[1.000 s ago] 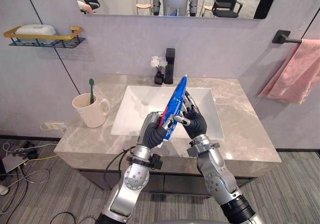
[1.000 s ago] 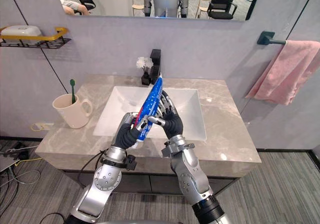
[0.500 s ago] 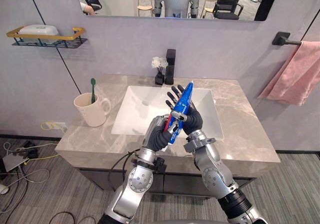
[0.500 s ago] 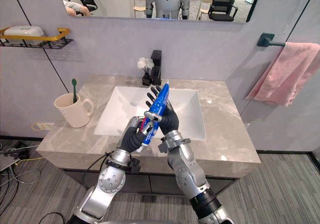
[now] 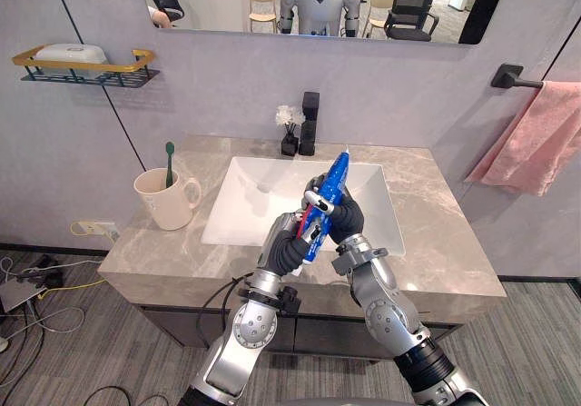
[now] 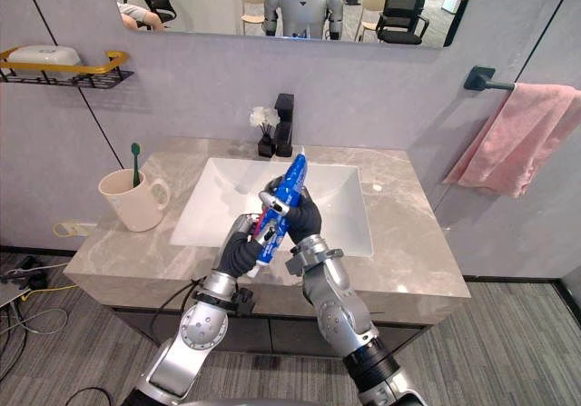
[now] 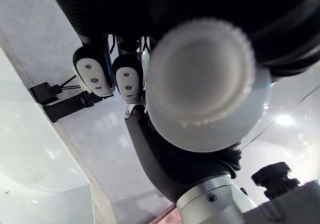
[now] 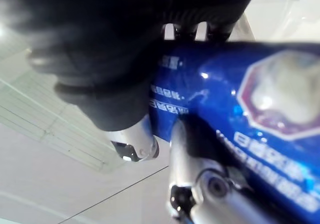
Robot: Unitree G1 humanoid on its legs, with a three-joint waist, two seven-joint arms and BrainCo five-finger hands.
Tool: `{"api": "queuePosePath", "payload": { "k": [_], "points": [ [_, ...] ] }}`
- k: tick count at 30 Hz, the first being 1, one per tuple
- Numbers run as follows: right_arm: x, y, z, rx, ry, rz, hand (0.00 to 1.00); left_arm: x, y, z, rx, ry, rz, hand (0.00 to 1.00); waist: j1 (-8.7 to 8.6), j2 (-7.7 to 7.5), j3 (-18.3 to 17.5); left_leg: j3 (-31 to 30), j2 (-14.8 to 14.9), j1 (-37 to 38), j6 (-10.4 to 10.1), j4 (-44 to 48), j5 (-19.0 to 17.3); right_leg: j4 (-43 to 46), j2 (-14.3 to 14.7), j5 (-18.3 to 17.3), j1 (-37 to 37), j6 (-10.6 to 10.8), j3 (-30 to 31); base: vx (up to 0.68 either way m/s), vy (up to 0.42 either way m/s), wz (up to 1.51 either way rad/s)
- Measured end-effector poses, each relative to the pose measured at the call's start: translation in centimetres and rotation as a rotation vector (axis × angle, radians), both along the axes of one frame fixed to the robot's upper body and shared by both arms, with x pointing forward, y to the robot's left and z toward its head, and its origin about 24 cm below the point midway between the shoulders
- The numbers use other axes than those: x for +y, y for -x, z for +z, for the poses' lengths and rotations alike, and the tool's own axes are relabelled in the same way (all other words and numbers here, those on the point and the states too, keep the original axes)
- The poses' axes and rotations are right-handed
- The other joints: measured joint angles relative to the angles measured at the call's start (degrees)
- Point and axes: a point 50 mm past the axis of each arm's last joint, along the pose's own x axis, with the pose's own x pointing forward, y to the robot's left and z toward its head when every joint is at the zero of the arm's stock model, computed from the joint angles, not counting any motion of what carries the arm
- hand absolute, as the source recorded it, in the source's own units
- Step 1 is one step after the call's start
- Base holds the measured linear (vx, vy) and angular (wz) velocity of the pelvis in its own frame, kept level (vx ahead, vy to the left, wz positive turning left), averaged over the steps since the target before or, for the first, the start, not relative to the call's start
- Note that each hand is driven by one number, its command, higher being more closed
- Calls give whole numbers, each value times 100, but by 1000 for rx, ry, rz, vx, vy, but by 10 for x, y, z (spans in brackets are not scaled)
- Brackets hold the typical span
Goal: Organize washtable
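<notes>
We hold the toothpaste tube (image 5: 334, 174) above the front edge of the sink (image 5: 245, 202). The left hand (image 5: 284, 250) is curled round its cap end, the right hand (image 5: 347, 220) round its middle. This is probably a handover. Next, one hand releases and the other keeps it raised over the sink.

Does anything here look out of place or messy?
Only the toothpaste tube: the left robot hand and right robot hand grip it tilted above the sink, not put away. Nothing looks spilled or broken.

Above the front of the sink (image 5: 259, 197), the left hand (image 5: 286, 250) and right hand (image 5: 345, 220), both gripping a toothpaste tube (image 5: 332, 180), took up the room. A mug (image 5: 163, 203) with a toothbrush (image 5: 166, 154) stood on the left of the worktop (image 5: 440, 229), a tap (image 5: 310, 123) and flower vase (image 5: 289, 141) at the back; the right side lay open.
</notes>
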Motion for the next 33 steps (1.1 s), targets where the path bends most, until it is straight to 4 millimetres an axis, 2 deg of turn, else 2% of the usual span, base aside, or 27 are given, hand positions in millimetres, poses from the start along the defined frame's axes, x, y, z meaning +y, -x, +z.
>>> {"api": "queuePosePath", "payload": {
  "k": [6, 7, 16, 20, 25, 27, 30, 33],
  "points": [
    [2, 1, 0, -3, 2, 10, 100, 1, 1, -3, 11, -2, 3, 100, 6, 0, 0, 26, 0, 69, 0, -136, 59, 0, 2, -1, -1, 2, 16, 0, 0, 0],
    [2, 1, 0, -3, 2, 11, 100, 1, 1, -3, 12, -2, 3, 0, 8, 0, 1, 28, 0, 73, 1, -145, 62, 0, 2, -1, -1, 2, 16, 0, 0, 0],
    [2, -2, 5, -33, 26, 3, 100, 13, 4, -8, 22, 7, 66, 0, 14, 3, 5, 31, -2, 91, 1, -160, 63, 0, 2, -9, 13, 11, 16, 0, 0, 0],
    [-2, -7, 13, -63, 26, -20, 100, 22, 3, 1, -22, 17, 111, 0, 32, 15, 27, 13, -4, 93, 1, -160, 63, 0, -2, -19, 30, 13, -3, -9, 0, 2],
    [-17, -10, 26, -126, 5, -91, 100, 49, 6, 15, -95, 32, 252, 0, 54, 48, 101, -22, -6, 119, 1, -167, 62, 1, -4, -31, 103, 12, -38, 1, 0, 3],
    [-26, -11, 33, -161, -1, -132, 100, 62, 7, 28, -159, 44, 316, 0, 134, 64, 148, -29, -9, 118, 1, -171, 62, 1, -9, -36, 104, 13, -48, 0, 0, 0],
    [-31, -12, 36, -179, 1, -159, 100, 79, 13, 41, -220, 69, 397, 0, 138, 62, 157, -59, -13, 107, 1, -179, 62, 1, -17, -50, 113, 19, -90, -15, 2, 6],
    [-35, -12, 36, -186, 14, -182, 100, 96, 17, 43, -236, 102, 483, 0, 153, 55, 199, -100, -19, 87, 1, -178, 62, 1, -23, -58, 119, 23, -135, -15, 1, 8]
  ]
}}
